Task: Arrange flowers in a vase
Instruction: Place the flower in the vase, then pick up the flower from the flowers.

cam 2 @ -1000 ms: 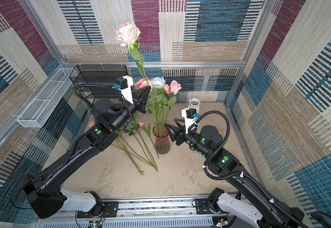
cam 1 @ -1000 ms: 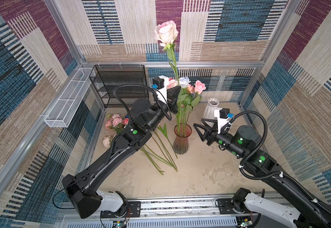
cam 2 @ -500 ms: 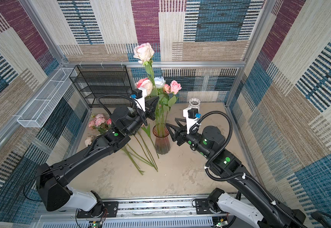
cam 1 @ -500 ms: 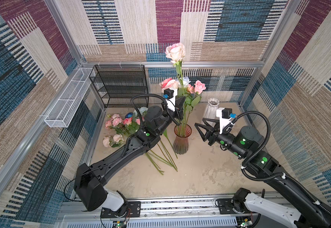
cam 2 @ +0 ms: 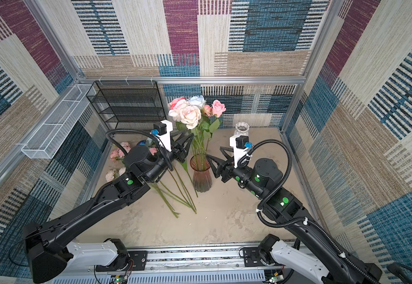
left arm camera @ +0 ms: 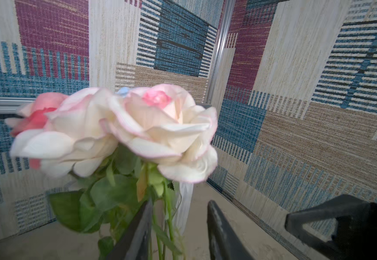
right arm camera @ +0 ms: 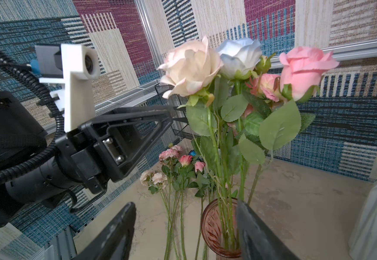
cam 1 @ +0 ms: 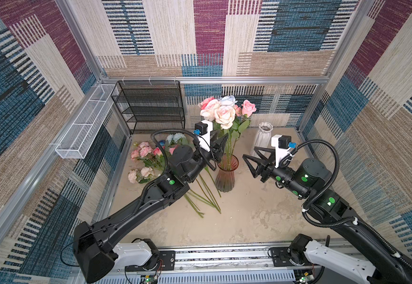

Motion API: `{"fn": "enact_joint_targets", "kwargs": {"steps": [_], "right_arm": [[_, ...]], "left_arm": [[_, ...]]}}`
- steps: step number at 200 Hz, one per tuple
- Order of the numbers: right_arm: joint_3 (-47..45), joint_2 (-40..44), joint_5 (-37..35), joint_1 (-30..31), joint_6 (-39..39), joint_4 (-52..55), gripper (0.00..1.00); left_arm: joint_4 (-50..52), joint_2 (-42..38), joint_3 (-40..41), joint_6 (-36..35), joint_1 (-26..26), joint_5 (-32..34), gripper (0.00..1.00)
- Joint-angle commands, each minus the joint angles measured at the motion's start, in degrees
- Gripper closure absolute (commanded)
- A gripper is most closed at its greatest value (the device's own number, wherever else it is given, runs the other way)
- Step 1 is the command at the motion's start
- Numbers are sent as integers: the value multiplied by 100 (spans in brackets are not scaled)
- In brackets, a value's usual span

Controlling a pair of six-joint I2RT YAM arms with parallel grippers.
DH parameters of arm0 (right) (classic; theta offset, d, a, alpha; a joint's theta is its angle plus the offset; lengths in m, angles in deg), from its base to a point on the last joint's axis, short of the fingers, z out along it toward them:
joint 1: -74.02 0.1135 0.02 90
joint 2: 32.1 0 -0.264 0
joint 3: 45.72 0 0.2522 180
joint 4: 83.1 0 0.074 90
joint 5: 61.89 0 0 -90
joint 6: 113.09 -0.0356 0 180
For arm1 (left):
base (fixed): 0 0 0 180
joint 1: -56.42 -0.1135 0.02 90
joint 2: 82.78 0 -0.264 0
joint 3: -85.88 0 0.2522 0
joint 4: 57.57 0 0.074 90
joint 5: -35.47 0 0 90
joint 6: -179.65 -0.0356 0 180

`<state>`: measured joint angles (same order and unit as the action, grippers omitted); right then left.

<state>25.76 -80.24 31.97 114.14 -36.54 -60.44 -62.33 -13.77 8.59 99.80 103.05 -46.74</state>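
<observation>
Black left gripper [cam 2: 188, 136] and right gripper [cam 2: 214, 152], both parted, at 11 and 2 o'clock of ribbed pink glass vase [cam 2: 201, 179], apparently letting long-stemmed artificial roses [cam 2: 190, 115] settle.

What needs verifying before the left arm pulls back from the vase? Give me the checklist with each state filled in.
1. Cream rose seated in pink vase: ok, its stem runs down into the mouth.
2. Left tool open: ok, jaws apart.
3. Left tool clear of stems: not ok, they stand between its fingers in the left wrist view.
4. Vase upright: ok.
5. Right tool out of the way: ok, open, empty, beside the vase, not touching.
6. Loose flowers reachable: cannot tell, the left arm covers part of them.
</observation>
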Motion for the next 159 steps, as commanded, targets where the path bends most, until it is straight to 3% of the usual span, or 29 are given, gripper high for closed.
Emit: {"fn": "enact_joint_targets", "kwargs": {"steps": [1, 36, 65, 109, 159], "right_arm": [[-54, 33, 57, 9, -126, -88, 28], [-220, 50, 168, 5, -174, -96, 28], [-407, 114, 153, 5, -229, -118, 28], [-478, 148, 161, 7, -282, -102, 28], [-498, 209, 137, 5, -291, -56, 30]], "left_arm": [[447, -453, 411, 523, 10, 315, 57], [1412, -1057, 1109, 945, -151, 821, 59], [1816, -1264, 1765, 1610, -1008, 621, 60], [2125, -476, 2181, 2593, -2273, 281, 61], [1463, 519, 2785, 3633, -3505, -356, 65]]}}
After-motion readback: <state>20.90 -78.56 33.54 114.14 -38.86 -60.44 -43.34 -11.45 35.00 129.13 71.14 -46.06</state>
